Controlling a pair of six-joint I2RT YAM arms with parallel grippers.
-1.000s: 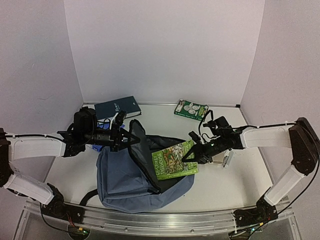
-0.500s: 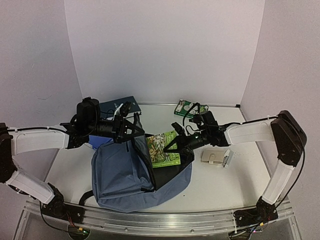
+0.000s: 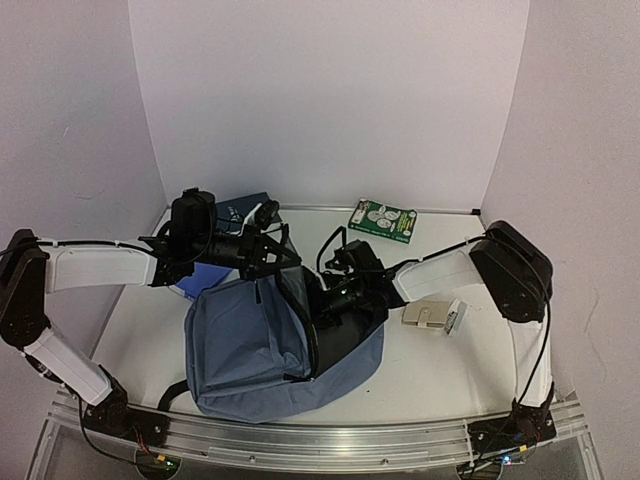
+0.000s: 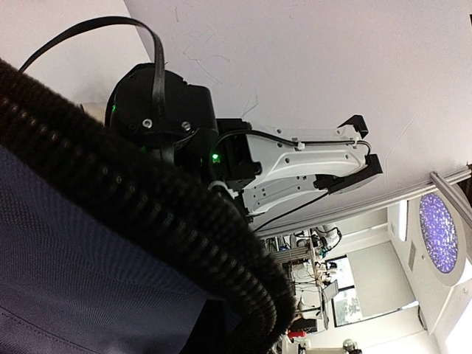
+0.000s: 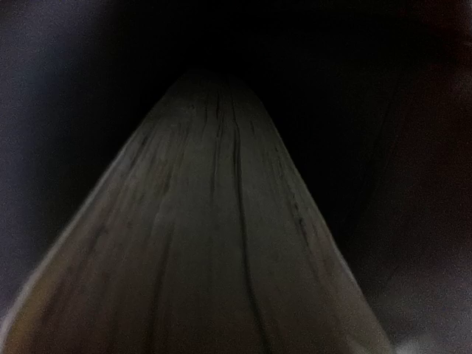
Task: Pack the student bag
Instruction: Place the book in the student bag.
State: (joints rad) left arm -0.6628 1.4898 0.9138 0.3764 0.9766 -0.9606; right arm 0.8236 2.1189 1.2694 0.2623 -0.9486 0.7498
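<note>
On my white tabletop (image 3: 452, 372), a dark navy book (image 3: 246, 204) lies at the far edge, left of the middle. A green packet with white rounds on it (image 3: 382, 220) lies at the same far edge, right of the middle. Toward the right edge sits a small beige case (image 3: 424, 316), with a little pale item (image 3: 455, 318) touching its right side. A bright blue flat thing (image 3: 206, 281) shows on the left half, mostly hidden. My right wrist view is filled by a pale lined block (image 5: 221, 236), with darkness all round.
</note>
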